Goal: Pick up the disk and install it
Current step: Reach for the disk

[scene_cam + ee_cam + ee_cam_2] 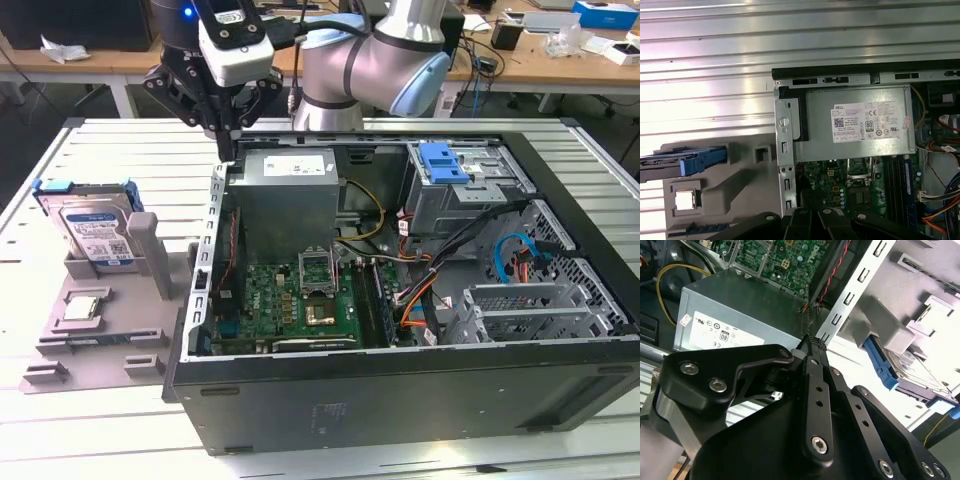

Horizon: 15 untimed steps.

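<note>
The disk (93,232) is a silver-grey hard drive with a white-and-blue label in a blue bracket. It stands on edge in a grey holder (100,325) at the exterior view's left, outside the computer case. Its blue bracket also shows in the second wrist view (881,366), and the disk appears edge-on in the first wrist view (687,161). My gripper (229,148) hangs above the case's back corner on the holder side, next to the power supply (286,195). Its black fingers (813,347) are shut together with nothing between them. It is well apart from the disk.
The open black computer case (400,400) lies on its side on a slatted metal table (100,150). It holds a motherboard (300,300), cables, and a drive cage with a blue latch (445,163). A small square CPU chip (83,307) lies on the holder. Cluttered benches stand behind.
</note>
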Each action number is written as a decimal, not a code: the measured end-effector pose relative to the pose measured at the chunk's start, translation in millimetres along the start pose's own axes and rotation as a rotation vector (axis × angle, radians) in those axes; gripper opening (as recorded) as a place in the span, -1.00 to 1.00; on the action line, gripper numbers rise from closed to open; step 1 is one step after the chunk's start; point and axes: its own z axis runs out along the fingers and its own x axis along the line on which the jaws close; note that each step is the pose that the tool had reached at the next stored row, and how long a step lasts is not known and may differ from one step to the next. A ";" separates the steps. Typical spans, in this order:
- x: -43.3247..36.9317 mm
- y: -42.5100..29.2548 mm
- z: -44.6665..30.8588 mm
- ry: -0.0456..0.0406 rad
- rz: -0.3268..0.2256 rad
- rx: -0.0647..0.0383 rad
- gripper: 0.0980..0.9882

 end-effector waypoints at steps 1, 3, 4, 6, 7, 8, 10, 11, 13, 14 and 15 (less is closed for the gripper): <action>1.0 -0.1 -0.1 0.0001 0.000 0.000 -0.98; 2.9 -0.2 -0.1 0.0001 0.000 0.000 -0.98; 3.5 -0.3 -0.1 0.0001 0.000 0.000 -0.98; 4.9 -0.4 -0.2 0.0001 0.000 0.000 -0.98; 5.6 -0.4 -0.2 0.0001 0.000 0.000 -0.98; 6.7 -0.5 -0.3 0.0001 0.000 0.000 -0.98; 8.6 -0.7 -0.3 0.0001 0.000 0.000 -0.98; 10.6 -0.8 -0.3 0.0001 0.000 0.000 -0.98; 12.8 -1.0 -0.4 0.0001 0.000 0.000 -0.98; 14.8 -1.1 -0.4 0.0001 0.000 0.000 -0.98; 16.7 -1.2 -0.5 0.0001 0.000 0.000 -0.98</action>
